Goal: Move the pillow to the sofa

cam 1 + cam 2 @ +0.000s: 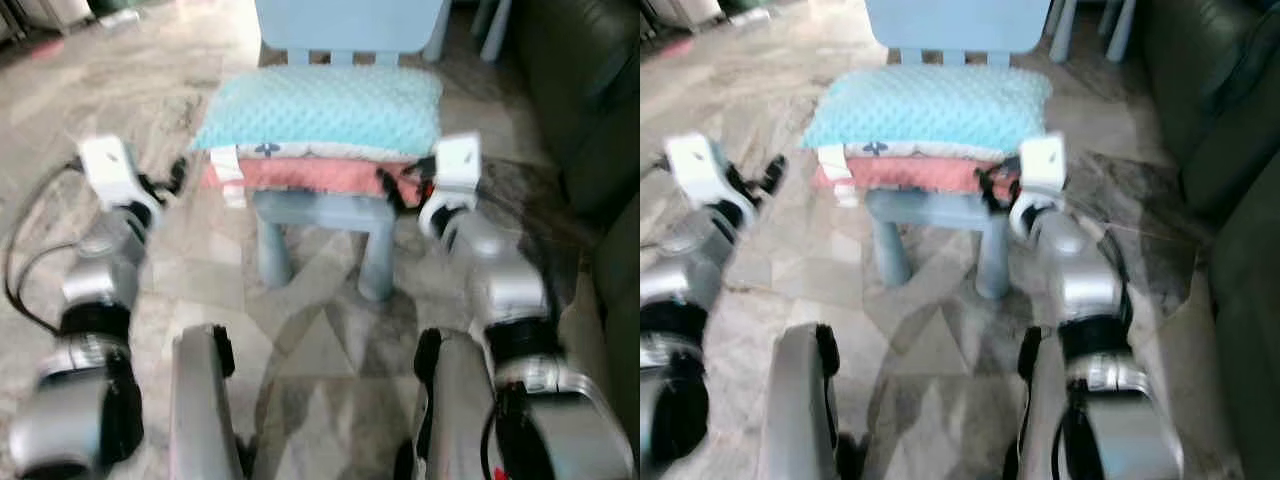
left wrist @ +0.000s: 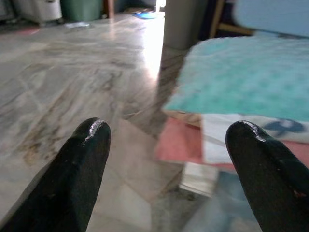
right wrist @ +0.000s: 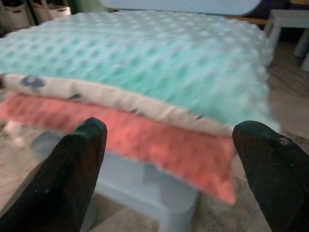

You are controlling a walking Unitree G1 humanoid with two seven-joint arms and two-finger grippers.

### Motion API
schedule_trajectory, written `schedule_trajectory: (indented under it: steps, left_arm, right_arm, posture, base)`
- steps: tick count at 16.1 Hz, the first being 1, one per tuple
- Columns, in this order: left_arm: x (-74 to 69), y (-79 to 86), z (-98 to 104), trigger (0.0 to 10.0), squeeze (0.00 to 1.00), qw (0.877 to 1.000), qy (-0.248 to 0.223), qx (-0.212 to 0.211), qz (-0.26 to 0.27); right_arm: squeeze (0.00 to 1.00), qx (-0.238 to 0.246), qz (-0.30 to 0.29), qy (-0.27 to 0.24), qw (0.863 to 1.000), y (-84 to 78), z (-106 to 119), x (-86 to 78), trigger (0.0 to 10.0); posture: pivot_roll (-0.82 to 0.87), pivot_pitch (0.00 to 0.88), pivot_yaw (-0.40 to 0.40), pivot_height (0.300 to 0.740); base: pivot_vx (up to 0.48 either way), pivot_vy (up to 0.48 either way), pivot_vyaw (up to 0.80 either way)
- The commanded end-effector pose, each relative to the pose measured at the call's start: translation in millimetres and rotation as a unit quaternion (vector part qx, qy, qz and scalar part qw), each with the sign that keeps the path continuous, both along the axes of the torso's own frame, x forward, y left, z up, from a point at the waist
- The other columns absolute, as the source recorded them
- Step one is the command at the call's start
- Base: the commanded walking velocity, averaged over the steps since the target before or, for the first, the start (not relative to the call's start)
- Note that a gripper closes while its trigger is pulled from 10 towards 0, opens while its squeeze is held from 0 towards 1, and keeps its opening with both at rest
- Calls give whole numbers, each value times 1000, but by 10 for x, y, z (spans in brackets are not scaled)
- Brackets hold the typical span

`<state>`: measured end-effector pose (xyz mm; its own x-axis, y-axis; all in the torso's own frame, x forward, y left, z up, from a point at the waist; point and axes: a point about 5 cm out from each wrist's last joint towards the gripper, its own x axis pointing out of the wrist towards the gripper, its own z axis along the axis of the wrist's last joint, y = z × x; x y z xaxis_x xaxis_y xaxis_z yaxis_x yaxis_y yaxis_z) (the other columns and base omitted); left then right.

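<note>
Task barely begun: the pillow, a teal dimpled-fleece cushion with a cream printed underside [image 1: 325, 108], lies flat on top of a folded coral-pink pad [image 1: 320, 175], and both rest on the seat of a small pale-blue plastic child's chair [image 1: 330, 215] standing on the grey marbled tile floor [image 1: 200, 270]. Nothing has been lifted; the pillow is not in either gripper's hold. The left gripper [image 2: 166, 145] hangs just off the pillow's left edge, its two black fingers spread wide with bare floor and the stack's corner between them, touching nothing. The right gripper [image 3: 169, 145] is close against the right-hand end of the stack, fingers likewise spread wide, the coral pad and pillow edge framed between them; contact cannot be confirmed from these views, which are somewhat blurred. The dark leather sofa [image 1: 570, 90], the destination, sits to the robot's right, near the chair. Judgement: this is the approach-to-grasp stage. Remaining: bring both grippers in on the pillow alone, separate it from the coral pad beneath, lift, turn right, and set it on the sofa seat. Risk noted: taking the lower pad along with it.
</note>
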<state>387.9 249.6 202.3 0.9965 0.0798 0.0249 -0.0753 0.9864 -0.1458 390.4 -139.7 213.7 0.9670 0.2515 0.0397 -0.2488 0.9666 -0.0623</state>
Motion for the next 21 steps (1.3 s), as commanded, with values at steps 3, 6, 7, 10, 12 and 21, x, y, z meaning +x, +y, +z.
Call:
schedule_trajectory:
  steps: [3, 6, 7, 10, 12, 21]
  left_arm:
    - [86, 33, 3, 10000, 0, 999, 27, -22, 12]
    - [204, -233, 31, 10000, 0, 997, 42, -51, -37]
    - [224, -296, 48, 10000, 0, 996, 40, -59, -47]
    - [233, -445, 52, 10000, 0, 994, 27, -18, -104]
    - [159, -353, -81, 10000, 0, 992, 27, 10, -121]
    - [-1032, -267, -1270, 10000, 0, 991, 87, -5, -105]
  right_arm:
    - [0, -3, -1, -6, 1000, 11, 105, 134, 10000]
    - [0, -38, -8, -17, 999, 45, 138, 224, 10000]
    - [0, -42, -8, -17, 999, 51, 131, 232, 10000]
    - [0, -20, 23, -44, 999, 43, 103, 142, 10000]
    - [0, -4, 14, -54, 998, -51, 9, 33, 10000]
    - [0, 40, -83, 35, 995, -172, -846, -905, 10000]
  posture:
    - [21, 263, 36, 382]
    - [22, 304, 45, 382]
    - [25, 309, 46, 382]
    - [25, 285, 46, 382]
    - [27, 262, 41, 382]
    - [25, 0, 27, 382]
  base:
    - [0, 0, 0]
    - [0, 0, 0]
    - [0, 0, 0]
    - [0, 0, 0]
    - [0, 0, 0]
    - [0, 0, 0]
